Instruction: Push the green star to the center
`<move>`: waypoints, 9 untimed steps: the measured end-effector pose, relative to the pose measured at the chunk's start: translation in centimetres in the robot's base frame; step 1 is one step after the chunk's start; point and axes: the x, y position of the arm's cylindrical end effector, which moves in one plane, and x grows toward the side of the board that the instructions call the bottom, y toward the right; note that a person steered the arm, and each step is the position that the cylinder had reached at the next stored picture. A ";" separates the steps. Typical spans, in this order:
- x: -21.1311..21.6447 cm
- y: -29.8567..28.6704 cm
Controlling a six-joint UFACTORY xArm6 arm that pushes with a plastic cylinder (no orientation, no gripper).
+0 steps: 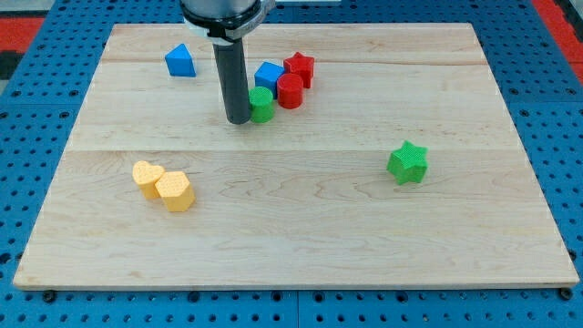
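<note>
The green star (407, 163) lies on the wooden board (301, 237) at the view's right, a little below mid-height. My tip (239, 119) rests on the board in the upper middle, far to the left of and above the star. The tip touches the left side of a small green cylinder (261, 105).
Next to the green cylinder sit a blue cube (269, 76), a red cylinder (290, 91) and a red star (300, 68), bunched together. A blue triangle (180, 61) lies at the upper left. Two yellow blocks (147, 177) (175, 191) lie touching at the left.
</note>
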 end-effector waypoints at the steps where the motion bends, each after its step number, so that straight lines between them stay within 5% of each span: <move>1: -0.9 0.1; 3: -0.7 0.5; 4: 4.1 3.5; 7: -2.3 23.0; 9: 7.2 31.6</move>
